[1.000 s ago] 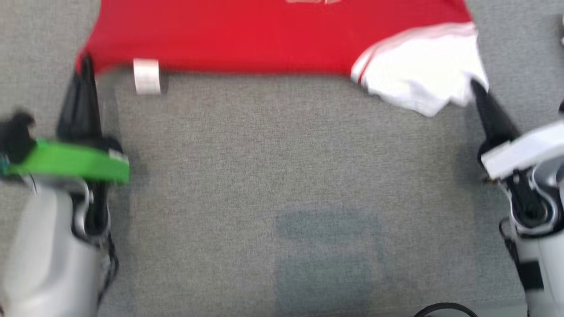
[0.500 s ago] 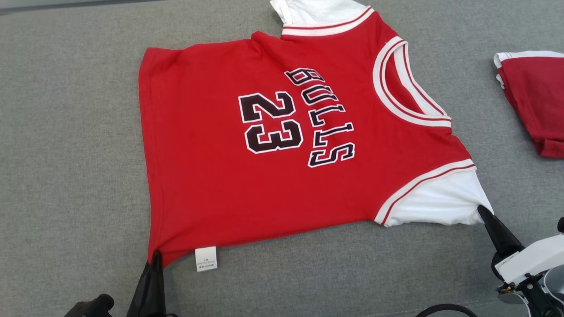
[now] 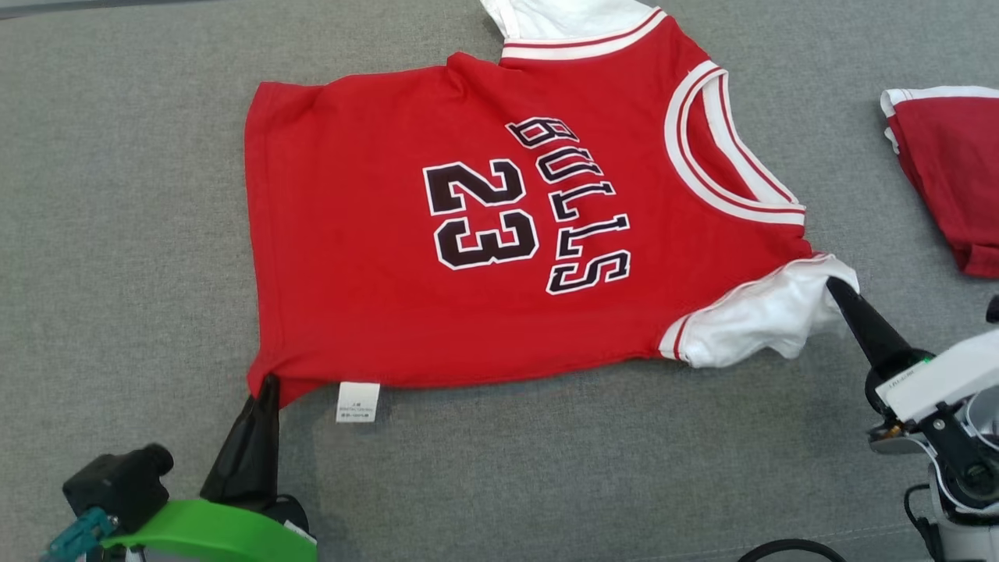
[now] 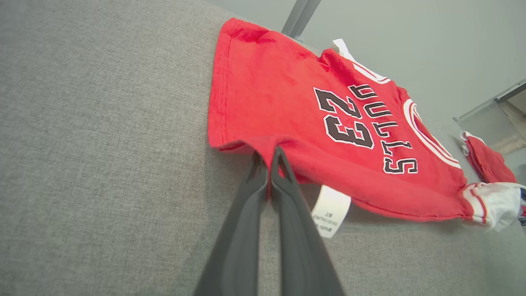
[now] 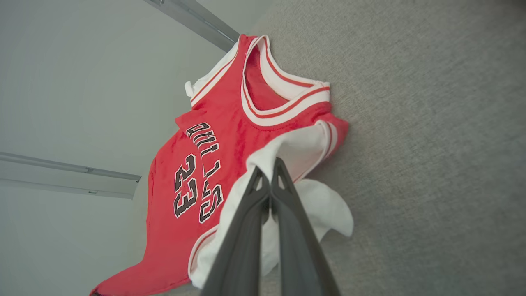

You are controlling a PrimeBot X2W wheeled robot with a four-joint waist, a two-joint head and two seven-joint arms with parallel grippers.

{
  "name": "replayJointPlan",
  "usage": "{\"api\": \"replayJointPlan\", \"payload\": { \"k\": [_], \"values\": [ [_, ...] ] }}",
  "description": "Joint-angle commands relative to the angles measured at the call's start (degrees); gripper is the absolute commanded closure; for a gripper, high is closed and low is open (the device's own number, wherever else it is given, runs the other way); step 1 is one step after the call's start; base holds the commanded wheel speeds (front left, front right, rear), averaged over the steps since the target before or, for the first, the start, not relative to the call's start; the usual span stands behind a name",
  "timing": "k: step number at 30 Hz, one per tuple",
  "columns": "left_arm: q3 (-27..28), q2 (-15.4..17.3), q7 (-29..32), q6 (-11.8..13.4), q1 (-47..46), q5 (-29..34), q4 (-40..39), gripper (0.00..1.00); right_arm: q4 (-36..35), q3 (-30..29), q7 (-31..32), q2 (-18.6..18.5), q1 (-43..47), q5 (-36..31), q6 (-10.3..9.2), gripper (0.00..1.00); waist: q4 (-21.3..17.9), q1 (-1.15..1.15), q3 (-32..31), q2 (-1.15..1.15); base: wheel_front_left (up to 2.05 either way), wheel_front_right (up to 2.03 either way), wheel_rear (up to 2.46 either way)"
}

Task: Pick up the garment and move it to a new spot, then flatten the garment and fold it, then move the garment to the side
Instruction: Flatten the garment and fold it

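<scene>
right gripper (image 3: 832,283) rose; one jersey (image 3: 390,234), one second garment (image 3: 948,172).

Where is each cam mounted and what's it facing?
Head view: on the head, looking down at the jersey on the grey surface; left pincer lower left, right pincer lower right.
Left wrist view: along its shut fingers to the jersey's hem corner.
Right wrist view: along its shut fingers to the white sleeve.
Shared: all three show the "23".

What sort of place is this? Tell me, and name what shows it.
Probably a robot test room set up for folding clothes: a wide surface covered in grey fabric, a red jersey spread on it, another red garment aside, bare pale walls with metal rails.
</scene>
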Motion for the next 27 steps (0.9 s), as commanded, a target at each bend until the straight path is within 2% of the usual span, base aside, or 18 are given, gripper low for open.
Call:
{"api": "replayJointPlan", "payload": {
  "k": [1, 12, 20, 21, 22, 23, 24, 25, 26, 27],
  "values": [
    [0.02, 0.87, 1.20, -0.04, -2.05, -0.36, -0.44, 1.00, 0.91, -0.58, 1.00, 0.94, -2.30, -1.10, 0.01, 1.00, -0.20, 0.01, 1.00, 0.00, 0.00, 0.00, 0.00],
    [-1.52, 5.61, 11.93, -0.59, -18.30, 1.62, 4.60, 1.00, 10.41, -3.85, 3.00, 4.61, -16.77, -7.08, 0.01, 1.00, 1.86, 0.01, 4.26, 0.00, 0.00, 0.00, 0.00],
    [-3.70, 5.41, 15.35, -1.47, -27.21, 2.28, 14.51, 1.00, 17.03, -2.41, 0.86, 5.63, -22.65, -10.25, 0.01, 1.00, 2.16, 0.01, 5.22, 0.00, 0.00, 0.00, 0.00],
    [-3.99, 5.16, 15.53, -1.58, -27.97, 2.26, 15.99, 1.00, 17.88, -2.09, 0.17, 5.58, -23.04, -11.17, 0.01, 0.88, 2.15, 0.01, 5.24, 0.00, 0.00, 0.00, 0.00],
    [-4.13, 5.01, 15.49, -1.52, -28.72, 2.42, 17.40, 1.00, 18.60, -1.70, -0.51, 5.56, -23.34, -11.89, 0.01, 0.62, 2.12, 0.01, 5.22, 0.00, 0.00, 0.00, 0.00],
    [-4.20, 4.86, 15.26, -1.50, -29.33, 2.58, 18.67, 1.00, 19.14, -1.18, -1.19, 5.30, -23.46, -12.71, 0.01, 0.23, 2.09, 0.01, 5.15, 0.00, 0.00, 0.00, 0.00],
    [-4.23, 4.70, 15.09, -1.42, -29.72, 2.56, 19.89, 1.00, 19.67, -0.57, -1.85, 4.79, -23.50, -13.52, 0.01, 0.00, 2.06, 0.01, 5.02, 0.00, 0.00, 0.00, 0.00],
    [-4.15, 4.34, 15.03, -1.24, -29.98, 2.23, 21.22, 0.99, 19.85, 0.27, -2.71, 4.10, -23.44, -14.47, 0.01, 0.00, 2.02, 0.01, 4.87, 0.00, 0.00, 0.00, 0.00],
    [-4.06, 4.06, 14.88, -1.03, -30.05, 1.81, 22.24, 0.76, 19.77, 1.00, -3.64, 3.69, -23.24, -14.92, 0.01, 0.00, 1.92, 0.01, 4.66, 0.00, 0.00, 0.00, 0.00],
    [-4.08, 4.19, 14.55, -1.08, -30.06, 1.95, 23.04, 0.31, 19.54, 1.92, -4.65, 3.09, -22.83, -15.45, 0.01, 0.00, 1.80, 0.01, 4.38, 0.00, 0.00, 0.00, 0.00]
  ]
}}
